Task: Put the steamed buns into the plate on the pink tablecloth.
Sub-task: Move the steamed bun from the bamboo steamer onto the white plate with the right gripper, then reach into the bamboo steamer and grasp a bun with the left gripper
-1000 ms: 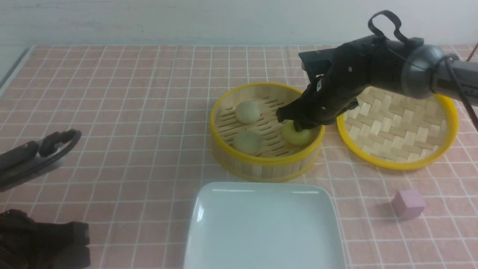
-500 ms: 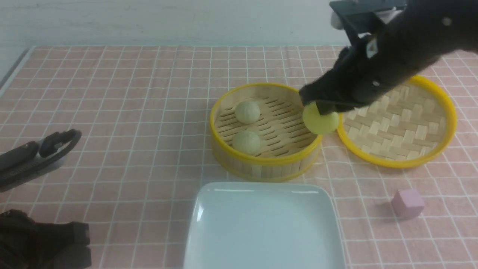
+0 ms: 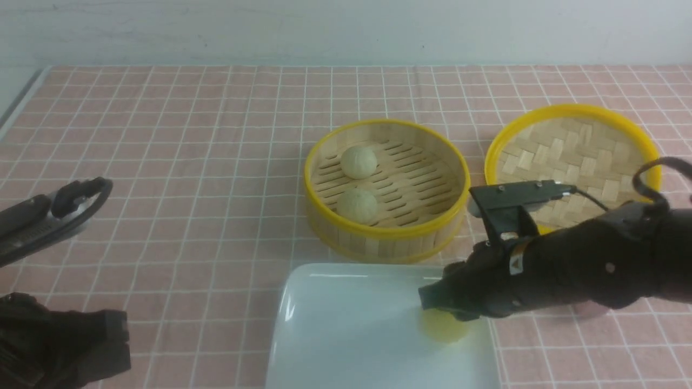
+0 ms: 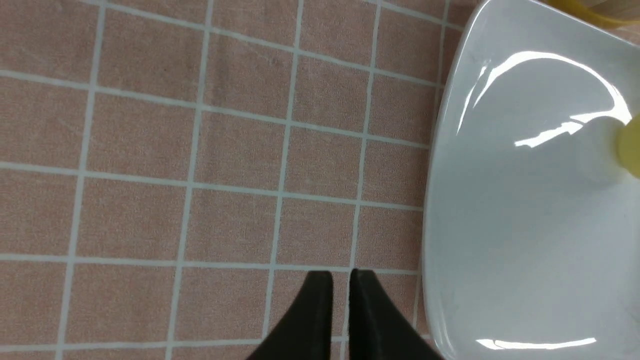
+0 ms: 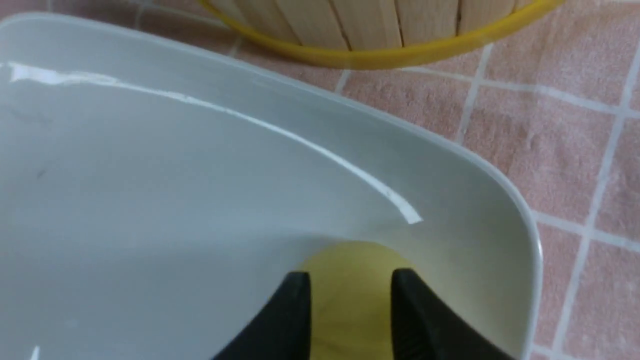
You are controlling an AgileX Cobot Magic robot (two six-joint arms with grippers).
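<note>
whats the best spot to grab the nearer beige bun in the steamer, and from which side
Grip the nearer beige bun across its round middle, coming straight down from above. The steamer basket's wall rings it closely in front, blocking any side approach; the farther bun sits apart behind, leaving finger room.

A round bamboo steamer basket (image 3: 386,240) stands behind a white square plate (image 3: 335,335) on the pink grid-lined tablecloth (image 3: 162,135), its woven lid (image 3: 573,146) to the right. Two pale beige steamed buns (image 3: 358,162) lie inside the basket, a yellow-green bun (image 3: 444,327) in the plate's right side.
</note>
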